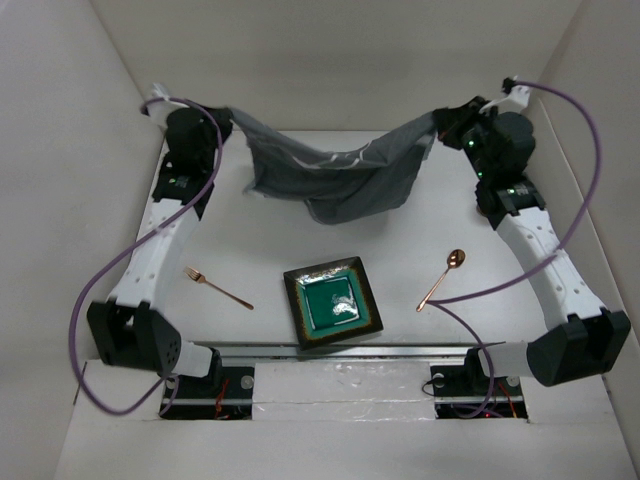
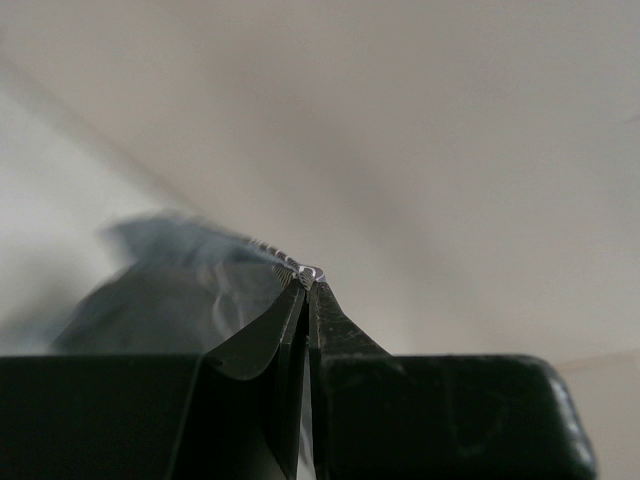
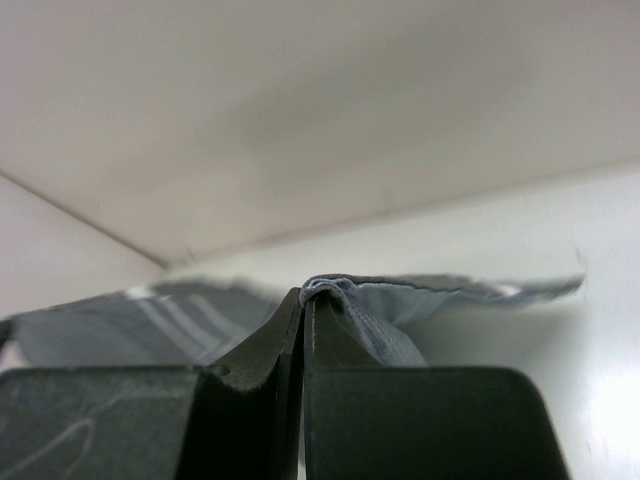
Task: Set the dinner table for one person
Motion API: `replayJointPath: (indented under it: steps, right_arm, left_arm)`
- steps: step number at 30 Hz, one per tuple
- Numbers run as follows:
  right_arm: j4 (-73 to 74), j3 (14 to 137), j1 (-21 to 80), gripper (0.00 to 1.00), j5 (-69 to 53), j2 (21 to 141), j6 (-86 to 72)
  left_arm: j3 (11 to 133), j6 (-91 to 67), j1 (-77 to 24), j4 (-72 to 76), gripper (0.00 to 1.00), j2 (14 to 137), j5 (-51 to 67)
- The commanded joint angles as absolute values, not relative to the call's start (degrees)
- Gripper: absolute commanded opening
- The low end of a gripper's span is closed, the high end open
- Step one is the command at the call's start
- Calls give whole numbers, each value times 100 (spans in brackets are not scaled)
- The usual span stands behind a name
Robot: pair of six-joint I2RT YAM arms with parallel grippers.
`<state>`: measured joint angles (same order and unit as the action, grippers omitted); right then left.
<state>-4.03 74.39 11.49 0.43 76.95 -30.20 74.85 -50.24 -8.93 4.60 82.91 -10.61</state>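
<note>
A grey cloth mat point(image 1: 330, 175) with white stripes hangs stretched between both grippers over the far part of the white dinner table point(image 1: 250, 230), sagging in the middle. My left gripper point(image 1: 228, 115) is shut on the mat's left corner. In the left wrist view its tips point(image 2: 308, 275) pinch the hem, and the blurred cloth point(image 2: 180, 290) trails off to the left. At the other end, my right gripper point(image 1: 440, 125) is shut on the right corner. The right wrist view shows the mat point(image 3: 380, 310) folded over that gripper's closed tips point(image 3: 303, 297).
A square green plate point(image 1: 332, 300) with a dark rim lies near the table's front edge. To its left lies a copper fork point(image 1: 218, 288), to its right a copper spoon point(image 1: 442, 278). White wall panels enclose the table on three sides.
</note>
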Motion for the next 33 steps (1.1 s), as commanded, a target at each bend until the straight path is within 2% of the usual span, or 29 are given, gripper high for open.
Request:
replayJointPath:
  steps: [1,3,8,15,20,23,29,33]
  right_arm:
    - [-168,8627,994,0,202,7076,-2769]
    - [217,8981,915,0,80,6918,-2716]
    - [878,9939,844,0,44,6610,-2628]
    - [1266,10161,844,0,-149,6188,-2514]
    - [1196,9836,792,0,-150,6161,-2487]
    - [1134,9686,651,0,-123,6512,-2452]
    - [625,9633,519,0,-448,7706,-2505]
    - [422,10140,519,0,-641,8638,-2645]
  left_arm:
    - [8602,-4405,-844,309,0,7191,-1371]
    - [9041,-4307,-844,185,0,6997,-1380]
    - [9220,-4140,-844,123,0,6250,-1389]
    - [9307,-3947,-844,18,0,6090,-1134]
    - [9492,-3762,-844,-518,0,6951,-747]
    - [9378,-3700,-844,-474,0,7443,-764]
    - [10245,-3595,-844,-659,0,8910,-519]
    - [11228,-4260,-99,-738,0,10123,1173]
